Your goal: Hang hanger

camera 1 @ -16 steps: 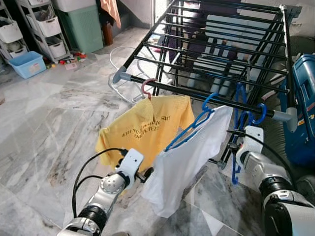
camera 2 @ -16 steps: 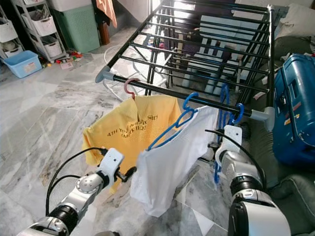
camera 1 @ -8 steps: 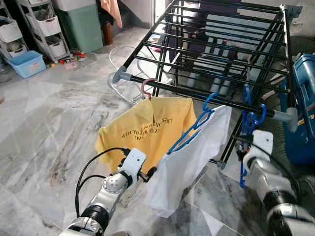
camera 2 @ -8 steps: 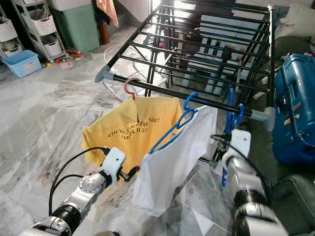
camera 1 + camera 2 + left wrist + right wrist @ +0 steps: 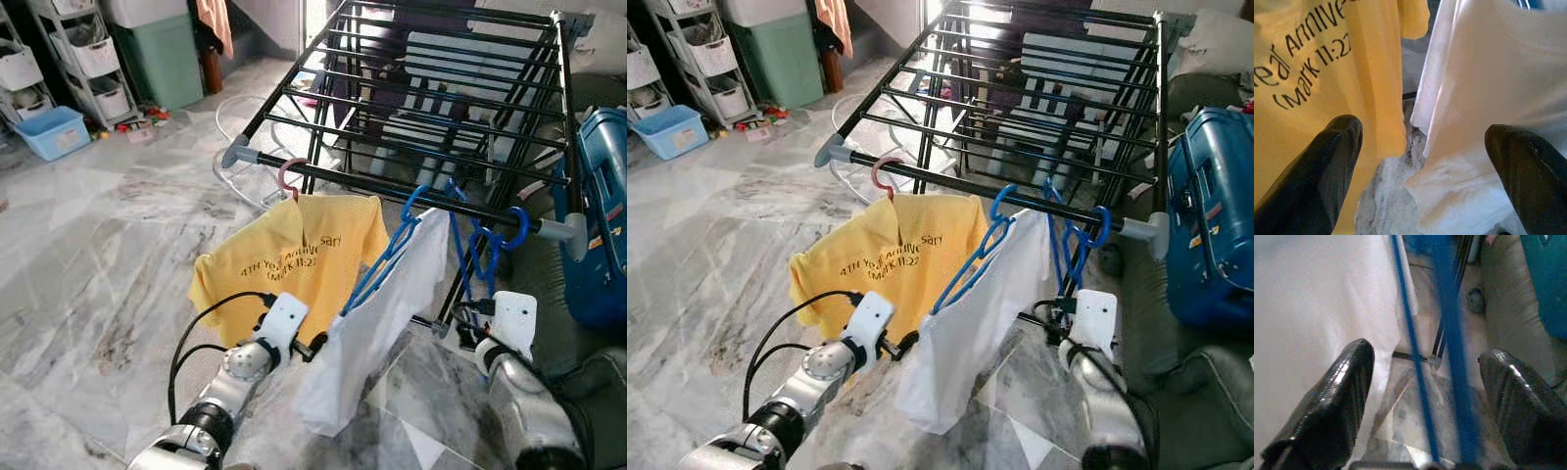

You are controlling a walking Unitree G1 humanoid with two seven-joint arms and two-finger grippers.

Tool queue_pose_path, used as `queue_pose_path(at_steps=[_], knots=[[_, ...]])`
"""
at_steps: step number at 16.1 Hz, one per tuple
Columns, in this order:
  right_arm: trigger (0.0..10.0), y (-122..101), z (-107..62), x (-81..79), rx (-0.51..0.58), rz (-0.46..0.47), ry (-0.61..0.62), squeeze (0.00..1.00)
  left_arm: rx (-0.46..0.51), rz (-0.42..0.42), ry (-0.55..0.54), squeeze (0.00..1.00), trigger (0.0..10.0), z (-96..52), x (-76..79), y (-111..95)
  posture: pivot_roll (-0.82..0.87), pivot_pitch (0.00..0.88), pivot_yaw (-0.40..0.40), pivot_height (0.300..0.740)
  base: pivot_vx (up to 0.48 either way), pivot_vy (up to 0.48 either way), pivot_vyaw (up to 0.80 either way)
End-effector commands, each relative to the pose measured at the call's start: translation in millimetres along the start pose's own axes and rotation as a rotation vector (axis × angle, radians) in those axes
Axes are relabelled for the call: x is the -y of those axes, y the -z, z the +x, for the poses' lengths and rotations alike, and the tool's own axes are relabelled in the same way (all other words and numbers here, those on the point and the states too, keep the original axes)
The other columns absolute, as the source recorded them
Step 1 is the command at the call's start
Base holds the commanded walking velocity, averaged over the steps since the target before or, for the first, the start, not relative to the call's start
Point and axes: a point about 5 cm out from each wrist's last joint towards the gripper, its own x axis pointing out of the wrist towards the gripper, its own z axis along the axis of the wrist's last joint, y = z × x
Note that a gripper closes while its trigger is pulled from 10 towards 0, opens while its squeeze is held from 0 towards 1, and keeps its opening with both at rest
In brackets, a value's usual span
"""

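A black drying rack stands ahead. On its front rail hang a yellow shirt on a pink hanger and a white shirt on a blue hanger. An empty blue hanger is hooked on the rail near its right end. My right gripper sits low under it, open; in the right wrist view the blurred hanger runs between the spread fingers. My left gripper is open, between the yellow shirt and the white shirt.
A blue suitcase stands right of the rack, with a dark cushion below it. Far left are a green bin, a shelf unit with baskets and a blue tub. A white tube frame stands on the marble floor.
My right gripper has drawn back from the rail, leaving the empty blue hanger hooked and swinging. My left gripper has moved right towards the white shirt's edge.
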Motion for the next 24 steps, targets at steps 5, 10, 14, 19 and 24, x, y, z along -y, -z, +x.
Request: queue_pose_path(at_steps=[5,10,14,19,24], knots=[[10.0,-5,-28.2,13.6,0.081,0.032,0.082,1.0,0.031,0.045,-0.006,0.0,10.0,5.3,-7.0,-18,0.0,0.0,0.02,0.74,0.0,0.0,0.0],[10.0,11,-58.6,11.1,0.089,0.088,0.124,1.0,0.041,0.037,-0.098,0.0,10.0,0.6,-16.0,-12,-0.01,0.0,0.009,0.74,0.0,0.0,0.0],[10.0,16,-84.2,-3.3,0.149,0.108,0.082,0.97,0.144,0.075,-0.145,0.0,10.0,-5.6,-25.5,-22,-0.01,0.0,-0.012,0.74,0.0,0.0,0.0],[10.0,27,-88.9,-12.3,0.12,0.108,0.043,0.42,0.067,0.106,-0.177,0.0,10.0,-13.6,-30.0,0,-0.01,0.0,-0.018,0.74,0.0,0.0,0.0],[10.0,39,-87.2,-11.0,0.07,0.089,0.024,0.0,-0.008,0.105,-0.205,0.0,10.0,-28.5,-34.1,29,0.0,0.0,-0.028,0.74,0.0,0.0,0.0]])
